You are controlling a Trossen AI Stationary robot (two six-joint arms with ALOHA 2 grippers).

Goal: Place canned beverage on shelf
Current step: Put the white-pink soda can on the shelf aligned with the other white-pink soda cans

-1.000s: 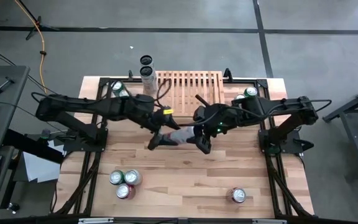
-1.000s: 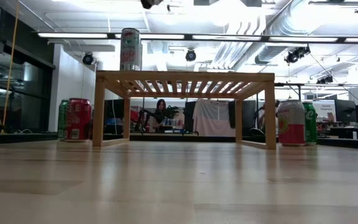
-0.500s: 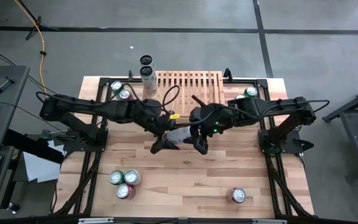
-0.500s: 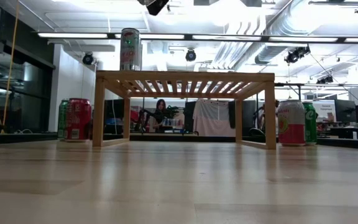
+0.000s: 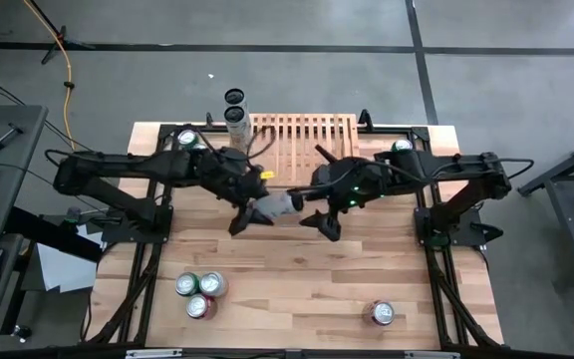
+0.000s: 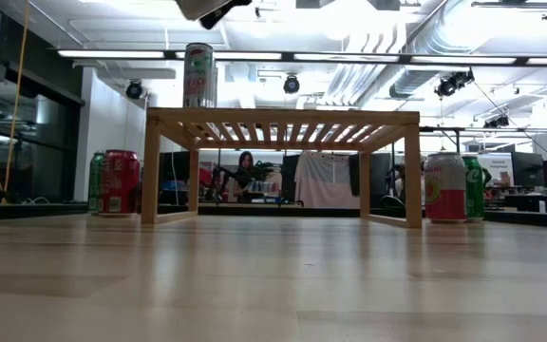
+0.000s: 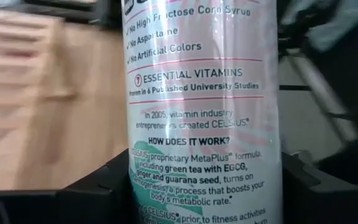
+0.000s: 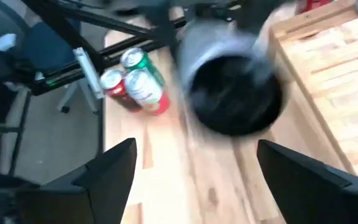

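Aluminium, thin-walled: one tall slim can [image 5: 275, 206], pale with printed text, carried on its side in the air above the surface [image 5: 297, 289], just in front of the shelf [image 5: 302, 140].

Holder: left tool [image 5: 257, 206], its two dark fingers [image 7: 92, 193] set either side of the can's body in the left wrist view, clamped on it at mid-length.

Right tool [image 5: 317, 207]: just beside the can's far end, fingers [image 8: 114, 165] spread wide with the can's dark top out ahead and untouched; holding nothing.

Handling, by judgement: rigid along its length but easily dented by a hard squeeze on the wall; smooth and likely slippery, so a grip across the round body at the middle suits best. Weight cannot be told; if full, moderately heavy and top-heavy once upright because of its slim form.

Shelf: light wood, slatted top, two similar tall cans [image 5: 237, 124] already standing at its left end, the rest of the slats bare.

Elsewhere: short cans [image 5: 199, 291] grouped on the surface.
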